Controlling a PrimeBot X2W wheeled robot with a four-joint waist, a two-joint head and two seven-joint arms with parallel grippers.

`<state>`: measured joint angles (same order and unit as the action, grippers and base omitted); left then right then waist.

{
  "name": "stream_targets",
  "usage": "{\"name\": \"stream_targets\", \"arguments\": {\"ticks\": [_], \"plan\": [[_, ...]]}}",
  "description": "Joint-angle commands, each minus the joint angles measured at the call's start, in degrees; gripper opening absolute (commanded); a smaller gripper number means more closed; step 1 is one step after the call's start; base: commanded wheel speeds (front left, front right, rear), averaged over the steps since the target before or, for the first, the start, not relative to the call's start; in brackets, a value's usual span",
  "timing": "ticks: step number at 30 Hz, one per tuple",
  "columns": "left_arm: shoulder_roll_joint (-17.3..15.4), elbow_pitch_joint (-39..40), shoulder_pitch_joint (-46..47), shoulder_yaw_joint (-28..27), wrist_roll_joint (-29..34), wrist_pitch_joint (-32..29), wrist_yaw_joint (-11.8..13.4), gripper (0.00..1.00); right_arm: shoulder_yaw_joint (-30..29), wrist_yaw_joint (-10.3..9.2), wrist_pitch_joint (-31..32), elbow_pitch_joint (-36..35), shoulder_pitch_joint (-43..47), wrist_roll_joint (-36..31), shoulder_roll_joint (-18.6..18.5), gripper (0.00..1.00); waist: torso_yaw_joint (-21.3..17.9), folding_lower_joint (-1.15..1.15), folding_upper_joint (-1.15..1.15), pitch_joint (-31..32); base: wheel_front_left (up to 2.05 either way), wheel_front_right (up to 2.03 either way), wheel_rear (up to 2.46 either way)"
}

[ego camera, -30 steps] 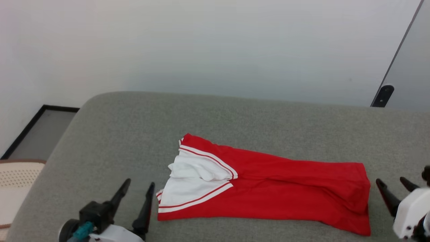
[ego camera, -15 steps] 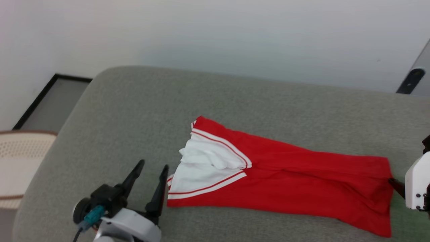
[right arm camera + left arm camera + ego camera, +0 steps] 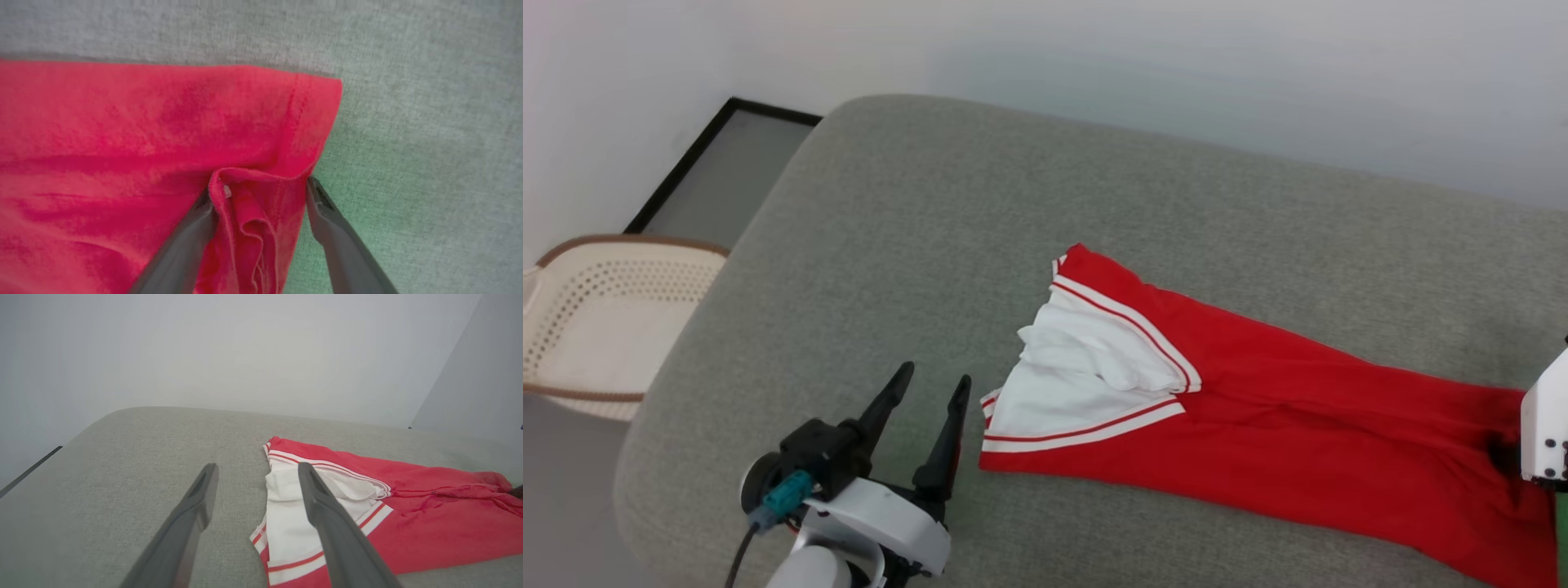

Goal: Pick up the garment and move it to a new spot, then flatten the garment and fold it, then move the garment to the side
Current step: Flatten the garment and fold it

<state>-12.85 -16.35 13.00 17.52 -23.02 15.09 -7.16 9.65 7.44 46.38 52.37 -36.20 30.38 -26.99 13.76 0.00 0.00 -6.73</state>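
- Right gripper (image 3: 260,185) has reached hem (image 3: 302,122) of garment (image 3: 1258,408) since prev. frame; jaws wide, astride a fold.
- Left gripper (image 3: 934,374), jaws wide, beside white sleeve (image 3: 1086,367) on grey cushion (image 3: 931,204).
- Tip: pinch all layers before lifting.

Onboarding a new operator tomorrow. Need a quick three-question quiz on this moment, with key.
1. True or false: the left gripper is shut on the jersey.
2. The right gripper's open fingers stand: A) either side of a bunched fold at the jersey's red hem; B) over a white sleeve; C) clear of any cloth.
3. Fill in: the cream perforated thing on the floor left of the grey cushion is a ____.
Key: 1 false, it is open and holds nothing; 2 A; 3 basket.
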Motion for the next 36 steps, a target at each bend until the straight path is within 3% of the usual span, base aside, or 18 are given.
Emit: {"name": "stream_targets", "arguments": {"ticks": [1, 8, 13, 14, 15, 16, 17, 30, 36], "plan": [[0.0, -0.3, 0.6, 0.0, -0.4, 0.0, -0.4, 1.00, 0.9, 0.07, 0.9, 2.7, 1.8, -0.2, 3.3, 1.00, 0.6, 0.00, 0.00, -0.3, 0.00, 0.00, 0.00], [-0.7, -0.6, 0.5, 0.7, -2.4, 0.0, -0.4, 1.00, -2.6, 0.36, 5.5, 6.3, 0.8, 5.4, 6.0, 1.00, 0.7, 0.00, 0.00, 0.4, 0.00, 0.00, 0.00], [-1.1, -0.3, 0.8, 1.0, -3.4, 0.0, -0.4, 1.00, -3.5, 0.35, 7.1, 6.4, 1.3, 8.1, 6.0, 1.00, 0.5, 0.00, 0.00, 0.1, 0.00, 0.00, 0.00], [-1.2, -0.2, 0.8, 1.0, -3.6, 0.0, -0.4, 1.00, -3.8, 0.35, 7.2, 6.6, 1.5, 8.4, 5.8, 0.95, 0.4, 0.00, 0.00, 0.0, 0.00, 0.00, 0.00], [-1.1, -0.2, 0.8, 1.1, -4.0, 0.0, -0.4, 1.00, -3.7, 0.35, 7.3, 6.6, 1.7, 8.6, 5.7, 0.75, 0.4, 0.00, 0.00, 0.0, 0.00, 0.00, 0.00], [-1.2, -0.1, 0.8, 1.2, -4.2, 0.0, -0.4, 1.00, -3.3, 0.35, 7.1, 6.1, 1.9, 8.7, 5.5, 0.42, 0.3, 0.00, 0.00, -0.1, 0.00, 0.00, 0.00], [-1.3, -0.2, 0.8, 1.2, -4.3, 0.0, -0.4, 1.00, -3.4, 0.35, 6.1, 5.9, 2.0, 8.8, 5.1, 0.00, 0.3, 0.00, 0.00, -0.1, 0.00, 0.00, 0.00], [-2.0, -0.5, 0.5, 1.8, -5.9, 0.0, -0.4, 1.00, -2.5, -0.16, -3.4, 5.5, 0.3, 4.7, -2.2, 0.00, -0.3, 0.00, 0.00, 0.8, 0.00, 0.00, 0.00], [-2.6, -1.0, -0.6, 2.1, -6.2, 0.0, -0.4, 1.00, -2.5, -0.07, -4.7, 7.4, -1.4, 2.3, -5.0, 0.00, -1.2, 0.00, 0.00, 2.7, 0.00, 0.00, 0.00]]}}
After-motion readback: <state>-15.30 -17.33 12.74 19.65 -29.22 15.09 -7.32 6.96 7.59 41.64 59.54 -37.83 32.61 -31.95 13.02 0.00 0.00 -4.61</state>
